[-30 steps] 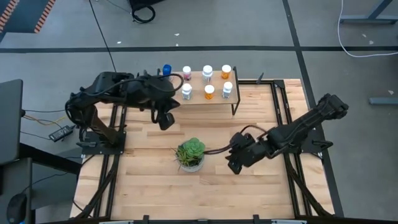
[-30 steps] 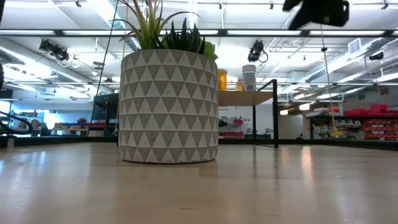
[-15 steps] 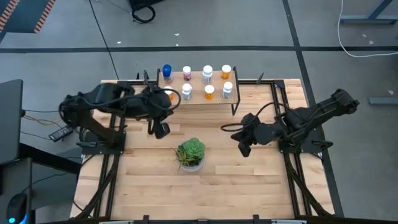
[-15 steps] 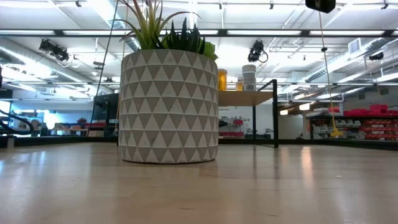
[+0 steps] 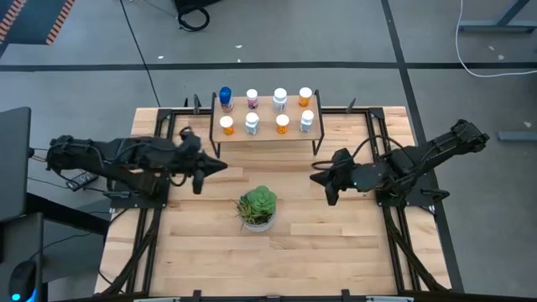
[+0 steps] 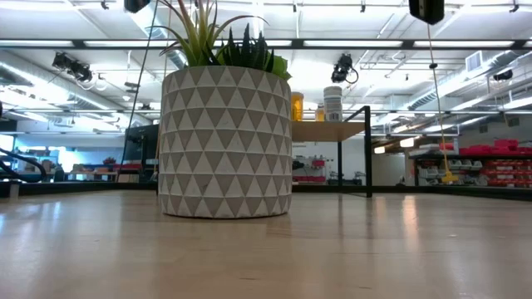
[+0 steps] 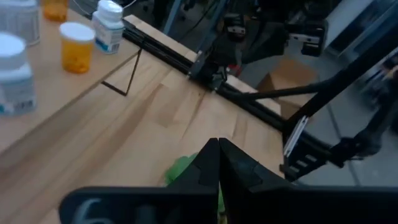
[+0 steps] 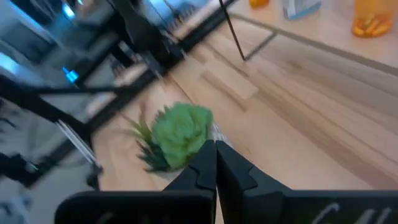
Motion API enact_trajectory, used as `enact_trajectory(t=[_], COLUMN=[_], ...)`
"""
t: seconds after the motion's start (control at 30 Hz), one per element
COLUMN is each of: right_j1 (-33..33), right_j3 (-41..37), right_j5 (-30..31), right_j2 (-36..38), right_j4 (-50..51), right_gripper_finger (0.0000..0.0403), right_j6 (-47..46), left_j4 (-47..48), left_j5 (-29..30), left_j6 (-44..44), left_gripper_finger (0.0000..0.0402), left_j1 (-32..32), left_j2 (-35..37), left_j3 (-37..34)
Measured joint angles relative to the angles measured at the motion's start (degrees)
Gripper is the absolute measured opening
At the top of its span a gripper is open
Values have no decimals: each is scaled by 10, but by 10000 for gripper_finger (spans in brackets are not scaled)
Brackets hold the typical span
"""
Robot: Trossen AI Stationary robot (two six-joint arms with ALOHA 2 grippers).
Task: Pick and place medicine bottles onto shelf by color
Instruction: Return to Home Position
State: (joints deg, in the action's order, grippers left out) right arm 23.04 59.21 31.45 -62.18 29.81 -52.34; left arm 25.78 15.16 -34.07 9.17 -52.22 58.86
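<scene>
High view: bottles [image 5: 280, 124] on shelf [image 5: 265, 113], apart from left gripper [image 5: 220, 165], right gripper [image 5: 316, 176].

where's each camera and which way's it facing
High: overhead, straight down on wooden table; dark left arm, right arm show.
Low: tabletop level, facing the grey triangle-patterned plant pot; arm parts at top.
Left wrist: past shut left claw toward the light-wood shelf.
Right wrist: past shut right claw onto the green plant.
Wrist views share that shelf.

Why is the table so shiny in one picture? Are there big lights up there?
Low view: long ceiling lights glow bright overhead, and the table mirrors them as pale streaks. High view: the light is even and the same table shows no such shine.
</scene>
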Motion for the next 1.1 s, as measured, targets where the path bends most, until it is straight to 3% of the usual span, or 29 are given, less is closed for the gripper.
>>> enact_trajectory(t=[0.3, 0.47, 0.73, 1.1], right_j1=[1, 1, 1, 4], right_j3=[-178, -240, -294, -371], right_j5=[91, 120, 122, 110], right_j2=[167, 225, 297, 455], right_j4=[-174, -210, -234, -225], right_gripper_finger=[4, 4, 6, 7], right_j6=[-51, -58, -60, -28], left_j4=[-65, -67, -92, -92], left_j5=[1, 2, 12, 58], left_j6=[-89, -140, -200, -245], left_gripper_finger=[4, 11, 9, 10], left_j1=[0, -7, -7, -7], left_j2=[169, 247, 338, 429], left_j3=[-157, -223, -299, -363])
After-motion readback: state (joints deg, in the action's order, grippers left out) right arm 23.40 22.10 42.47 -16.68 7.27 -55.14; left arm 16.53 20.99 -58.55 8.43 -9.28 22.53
